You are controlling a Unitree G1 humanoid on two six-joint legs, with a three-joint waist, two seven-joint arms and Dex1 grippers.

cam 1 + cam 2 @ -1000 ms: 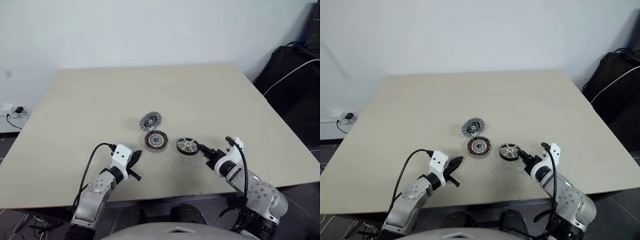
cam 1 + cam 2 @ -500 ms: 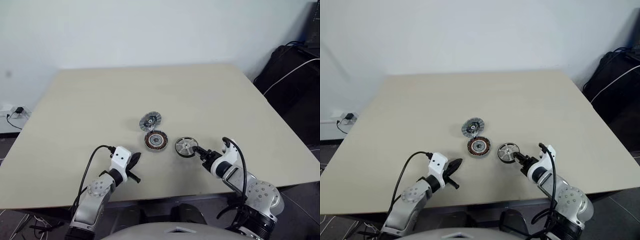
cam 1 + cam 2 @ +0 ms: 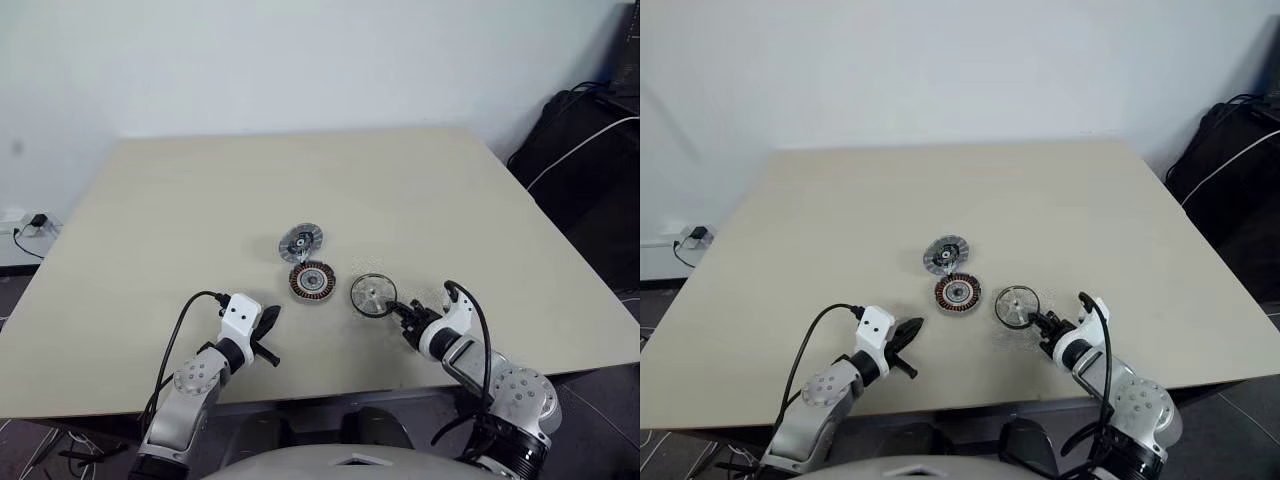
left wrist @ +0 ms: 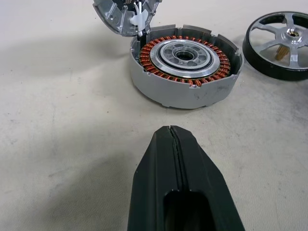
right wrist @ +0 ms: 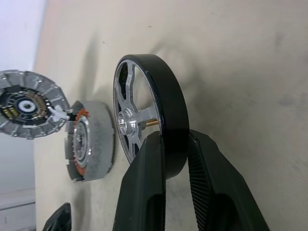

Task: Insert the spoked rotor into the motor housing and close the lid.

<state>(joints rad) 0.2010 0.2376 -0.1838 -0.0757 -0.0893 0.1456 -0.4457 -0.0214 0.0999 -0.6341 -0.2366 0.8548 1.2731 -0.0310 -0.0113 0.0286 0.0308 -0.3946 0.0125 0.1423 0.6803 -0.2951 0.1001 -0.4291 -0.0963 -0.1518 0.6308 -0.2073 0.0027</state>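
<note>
A: Nearest the counter's (image 3: 150, 200) front edge?
B: Left gripper (image 4: 171, 132), jaws shut, empty. Right gripper (image 5: 175, 154) clamps the spoked rotor's (image 5: 144, 113) rim, holding it roughly flat.
A: Beyond?
B: Motor housing (image 3: 312, 281) just beside it, then the lid (image 3: 300, 241), toward mid-counter.

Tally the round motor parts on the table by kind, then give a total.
Spoked rotor: 1
Copper-wound motor housing: 1
Grey lid: 1
Total: 3

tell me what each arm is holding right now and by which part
The right gripper pinches the spoked rotor by its dark rim, jaws on either face. The left gripper is shut on nothing.
</note>
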